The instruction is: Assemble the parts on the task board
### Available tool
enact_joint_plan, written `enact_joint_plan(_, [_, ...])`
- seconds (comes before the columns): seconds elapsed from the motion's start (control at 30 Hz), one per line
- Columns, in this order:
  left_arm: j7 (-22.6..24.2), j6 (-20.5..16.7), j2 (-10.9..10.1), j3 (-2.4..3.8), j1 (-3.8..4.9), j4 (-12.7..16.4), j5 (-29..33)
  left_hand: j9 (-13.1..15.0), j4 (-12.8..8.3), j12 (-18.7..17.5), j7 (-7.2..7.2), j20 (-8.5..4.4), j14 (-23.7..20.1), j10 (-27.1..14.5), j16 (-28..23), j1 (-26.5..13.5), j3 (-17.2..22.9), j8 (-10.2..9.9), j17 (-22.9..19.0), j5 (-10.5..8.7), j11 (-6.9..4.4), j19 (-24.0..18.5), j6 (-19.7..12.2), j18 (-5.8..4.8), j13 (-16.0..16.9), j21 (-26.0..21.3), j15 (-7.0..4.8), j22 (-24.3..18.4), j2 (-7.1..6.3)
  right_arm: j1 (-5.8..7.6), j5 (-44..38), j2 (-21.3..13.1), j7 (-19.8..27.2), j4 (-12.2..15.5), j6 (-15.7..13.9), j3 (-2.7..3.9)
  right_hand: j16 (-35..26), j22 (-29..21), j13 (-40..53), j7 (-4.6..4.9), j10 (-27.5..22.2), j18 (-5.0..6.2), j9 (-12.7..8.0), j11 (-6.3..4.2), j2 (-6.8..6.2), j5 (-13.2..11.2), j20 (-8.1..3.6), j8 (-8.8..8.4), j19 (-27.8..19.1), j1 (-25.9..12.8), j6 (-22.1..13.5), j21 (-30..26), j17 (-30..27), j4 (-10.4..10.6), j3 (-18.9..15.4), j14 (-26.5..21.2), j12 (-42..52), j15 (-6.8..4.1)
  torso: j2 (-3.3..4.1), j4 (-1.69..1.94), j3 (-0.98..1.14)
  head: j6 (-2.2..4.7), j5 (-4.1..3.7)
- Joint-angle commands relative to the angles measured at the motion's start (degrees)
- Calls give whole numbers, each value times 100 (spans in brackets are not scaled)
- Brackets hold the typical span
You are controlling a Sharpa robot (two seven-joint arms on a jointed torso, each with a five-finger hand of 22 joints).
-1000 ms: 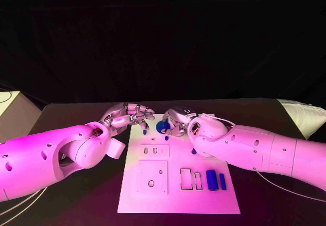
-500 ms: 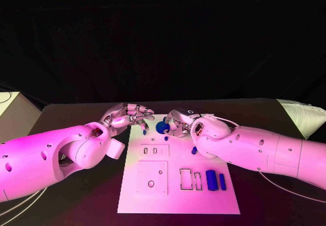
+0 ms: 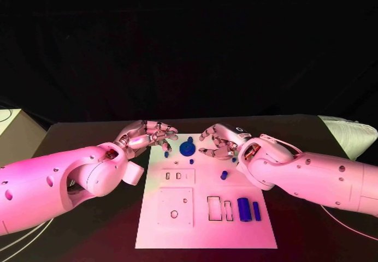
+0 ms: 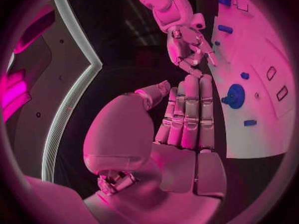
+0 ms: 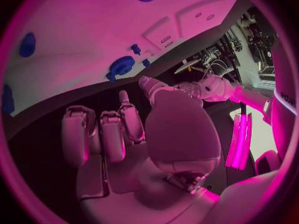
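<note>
1. Round blue part (image 3: 187, 147) sits at the task board's (image 3: 207, 234) twelve o'clock end.
2. Left hand (image 3: 149, 134) at its nine o'clock, right hand (image 3: 221, 143) at three o'clock; both empty, fingers loosely curled.
3. Two blue cylinders (image 3: 249, 209) lie lengthwise, pointing twelve o'clock.

The white rectangular task board (image 3: 206, 229) lay mid-table on the black table (image 3: 87, 136). A round blue disc part (image 3: 187, 147) stood at its far end, between the left hand (image 3: 147, 135) and the right hand (image 3: 219, 141). Two blue cylinder parts (image 3: 249, 209) lay side by side near its right edge.
</note>
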Motion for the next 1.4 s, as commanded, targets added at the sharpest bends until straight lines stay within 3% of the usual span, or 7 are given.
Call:
enact_joint_plan(0.03, [91, 110, 7, 3, 2, -22, -17, 1, 0, 6, -6, 40, -37, -38, 2, -41, 32, -31, 5, 6, -18, 11, -30, 34, 5, -28, 20, -6, -32, 62, 1054, -247, 637, 137, -156, 16, -13, 806, 338, 11, -54, -56, -10, 1, -5, -32, 27, -3, 36, 86, -11, -38, 982, -33, 37, 472, -26, 10, -28, -23, 15, 24, 1])
enact_joint_plan(0.3, [103, 123, 26, 2, -1, -76, -17, 1, 0, 6, -6, 40, -37, -38, 2, -41, 32, -31, 5, 6, -18, 11, -30, 34, 5, -28, 20, -6, -32, 217, 1786, -886, 1081, 178, 104, 23, -42, 743, 272, 26, -129, -32, -31, 10, -72, -58, 36, -3, -27, 313, -13, -139, 932, -249, 183, 457, -111, 19, -68, -67, 37, 47, -24])
enact_joint_plan(0.67, [138, 172, 64, 1, -4, -153, -17, 2, 8, 10, -2, 43, -47, -46, -2, -70, 13, -39, 7, 5, -11, 9, -37, 31, 9, -38, 27, -16, -75, 284, 1827, -1429, 1493, -229, 576, 20, -69, 725, 205, 45, -199, -24, -66, 26, -203, -178, 47, -32, -55, 511, -66, -187, 892, -480, 277, 442, -196, 32, -98, -109, 77, 43, -93])
enact_joint_plan(0.9, [150, 203, 84, 1, -8, -169, -17, 2, 8, 10, -2, 43, -47, -46, -2, -70, 13, -39, 7, 5, -11, 9, -37, 31, 9, -38, 27, -16, -75, 218, 1520, -1452, 1581, -653, 679, -1, -95, 684, 143, 72, -275, -8, -100, 52, -251, -237, 64, -90, -99, 566, -175, -256, 850, -553, 256, 424, -276, 53, -89, -102, 69, 46, -153])
enact_joint_plan(1.0, [152, 207, 89, 1, -9, -177, -17, 2, 8, 11, -2, 44, -48, -47, -2, -74, 9, -40, 8, 5, -11, 9, -38, 31, 10, -41, 28, -19, -83, 168, 1441, -1405, 1553, -807, 696, -7, -104, 661, 117, 91, -312, 0, -121, 71, -255, -263, 78, -127, -123, 565, -248, -296, 838, -559, 202, 416, -309, 70, -88, -99, 76, 39, -150])
enact_joint_plan(1.17, [154, 214, 97, 1, -10, -185, -17, 2, 8, 11, -2, 44, -48, -47, -2, -74, 9, -40, 8, 5, -11, 9, -38, 31, 10, -41, 28, -19, -83, 90, 1382, -1283, 1534, -1015, 720, -14, -108, 650, 99, 97, -336, 5, -135, 78, -246, -269, 87, -152, -135, 575, -299, -317, 830, -563, 161, 412, -331, 78, -88, -78, 52, 31, -164])
enact_joint_plan(1.4, [152, 222, 106, 1, -13, -189, -17, 3, 7, 12, -3, 45, -50, -49, -2, -74, 9, -41, 9, 6, -12, 8, -39, 31, 11, -45, 27, -22, -88, -35, 1364, -1050, 1511, -1266, 716, -20, -98, 664, 120, 97, -318, 1, -138, 77, -211, -259, 91, -154, -125, 617, -305, -303, 850, -582, 164, 417, -304, 80, -82, -70, 55, 18, -169])
